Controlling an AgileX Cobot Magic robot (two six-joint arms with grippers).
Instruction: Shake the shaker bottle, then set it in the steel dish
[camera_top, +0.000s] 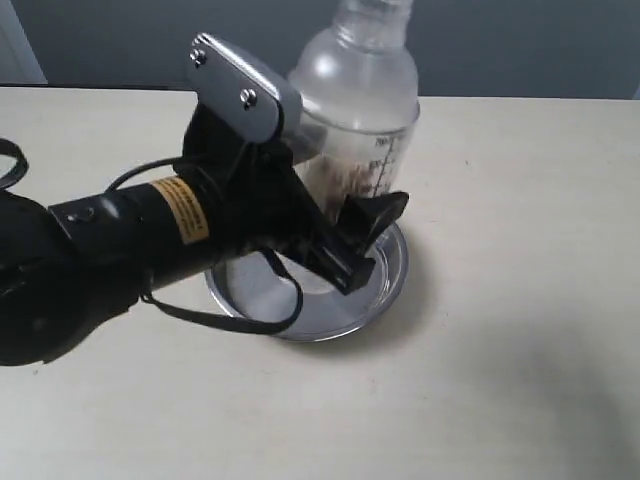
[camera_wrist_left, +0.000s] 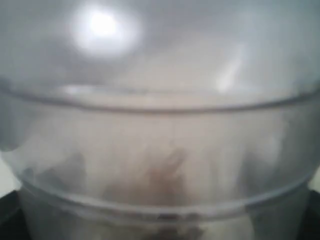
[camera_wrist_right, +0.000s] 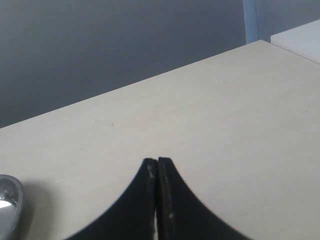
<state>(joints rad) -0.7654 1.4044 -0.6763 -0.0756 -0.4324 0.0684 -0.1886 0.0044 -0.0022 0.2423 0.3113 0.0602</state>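
Note:
The clear shaker bottle (camera_top: 360, 95) stands upright over the steel dish (camera_top: 385, 285), with brown pellets showing through its wall beside the black marks. My left gripper (camera_top: 365, 240) reaches in from the left and is shut on the bottle's lower body, which hides the bottle's base, so I cannot tell whether it touches the dish. The shaker bottle (camera_wrist_left: 160, 125) fills the left wrist view, blurred, and dark fingers (camera_wrist_left: 7, 215) show at its sides. My right gripper (camera_wrist_right: 158, 162) is shut on nothing above the bare table, away from the steel dish (camera_wrist_right: 9, 200).
The pale tabletop (camera_top: 520, 330) spreads around the dish. A grey wall (camera_top: 520, 40) stands behind the table's far edge. The left arm's black body and cable (camera_top: 200, 315) are held high over the table to the dish's left.

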